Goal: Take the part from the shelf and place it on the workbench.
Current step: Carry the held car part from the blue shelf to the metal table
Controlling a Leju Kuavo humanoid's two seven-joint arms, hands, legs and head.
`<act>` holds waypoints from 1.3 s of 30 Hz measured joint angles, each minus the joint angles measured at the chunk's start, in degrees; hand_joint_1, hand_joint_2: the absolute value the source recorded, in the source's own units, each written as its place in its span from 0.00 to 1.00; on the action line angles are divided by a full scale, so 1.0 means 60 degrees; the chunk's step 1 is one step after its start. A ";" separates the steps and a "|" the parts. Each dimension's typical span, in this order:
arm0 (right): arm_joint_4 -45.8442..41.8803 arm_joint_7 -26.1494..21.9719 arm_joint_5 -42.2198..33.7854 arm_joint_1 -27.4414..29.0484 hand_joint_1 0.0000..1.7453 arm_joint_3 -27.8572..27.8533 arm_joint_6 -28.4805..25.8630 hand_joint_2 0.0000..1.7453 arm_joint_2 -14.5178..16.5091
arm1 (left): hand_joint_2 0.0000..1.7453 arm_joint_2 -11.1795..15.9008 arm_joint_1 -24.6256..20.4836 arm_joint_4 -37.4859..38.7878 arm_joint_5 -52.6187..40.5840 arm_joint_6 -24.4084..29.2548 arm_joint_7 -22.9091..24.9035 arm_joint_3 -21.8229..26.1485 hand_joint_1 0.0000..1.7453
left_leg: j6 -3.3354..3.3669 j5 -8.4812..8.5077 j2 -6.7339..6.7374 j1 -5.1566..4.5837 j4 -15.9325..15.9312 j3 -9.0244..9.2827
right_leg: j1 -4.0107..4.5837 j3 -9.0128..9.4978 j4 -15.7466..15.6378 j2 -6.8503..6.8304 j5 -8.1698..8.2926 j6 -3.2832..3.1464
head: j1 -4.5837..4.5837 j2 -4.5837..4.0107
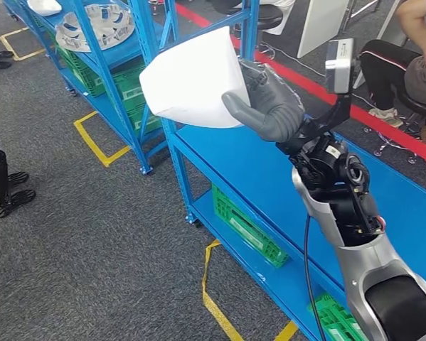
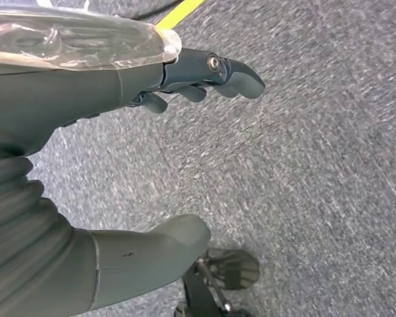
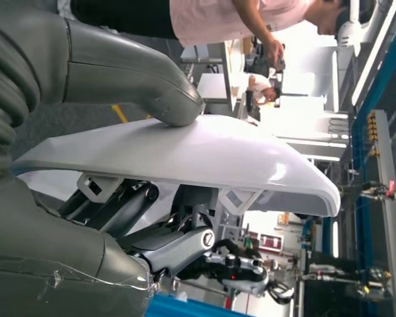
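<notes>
Right hand grips the white part, thumb on one face and fingers beneath, holding it aloft at 12 o'clock over the blue shelf. Left hand hangs with fingers apart, holding nothing. Risk: the smooth, broad panel may slide from the pinch or clip an upright. Green crates sit below at 6 o'clock, contents hidden.

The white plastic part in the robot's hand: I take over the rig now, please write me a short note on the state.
Right hand: grips the white curved plastic part, thumb on one face, fingers under the other.
Left hand: holds nothing, fingers apart, hangs over grey carpet.
Done: part is off the shelf, held above the blue metal shelf surface.
Left: set it down on the workbench and let go.
</notes>
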 joint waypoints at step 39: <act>-0.0018 0.0193 0.0102 -0.0031 1.00 0.0103 0.0094 1.00 0.0106 | 1.00 -0.0080 0.0195 0.0000 0.0201 0.0011 -0.0004 0.0000 0.00 | 0.0243 0.1352 0.0225 -0.0083 -0.2476 0.0995 | 0.0125 0.0142 -0.0172 -0.0393 -0.0024 0.0169 | 0.0078 0.0000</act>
